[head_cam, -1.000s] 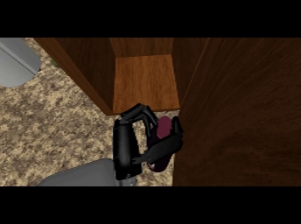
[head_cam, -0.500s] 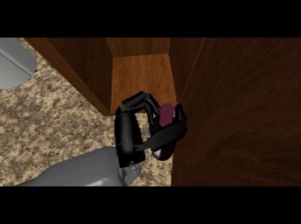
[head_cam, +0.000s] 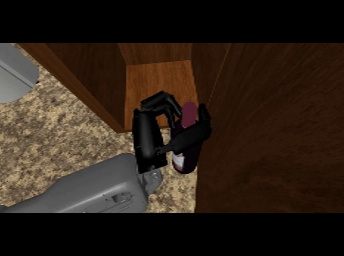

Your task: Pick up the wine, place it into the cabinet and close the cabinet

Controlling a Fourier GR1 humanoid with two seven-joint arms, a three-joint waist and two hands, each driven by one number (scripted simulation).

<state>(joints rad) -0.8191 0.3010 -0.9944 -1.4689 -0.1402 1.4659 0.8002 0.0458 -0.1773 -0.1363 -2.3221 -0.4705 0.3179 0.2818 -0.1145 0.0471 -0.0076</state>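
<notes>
The wine bottle (head_cam: 188, 150) is dark red with a pale label and stands at the cabinet's front edge, close against the open door (head_cam: 278, 130). My right hand (head_cam: 147, 140) is shut on it: the fingers (head_cam: 160, 102) curl over its left side and the thumb (head_cam: 195, 131) crosses its front. The hand hides much of the bottle. The cabinet's lighter wooden floor (head_cam: 156, 82) lies just beyond the bottle's top. My left hand does not show.
The cabinet's dark side wall (head_cam: 83, 75) runs along the left of the opening. A grey rounded shape (head_cam: 9, 72) sits at the upper left edge. Speckled countertop (head_cam: 49, 150) spreads under my forearm (head_cam: 94, 192).
My right hand has carried the bottle forward, closer to the cabinet's opening, and the forearm has come further into view from the lower left.
</notes>
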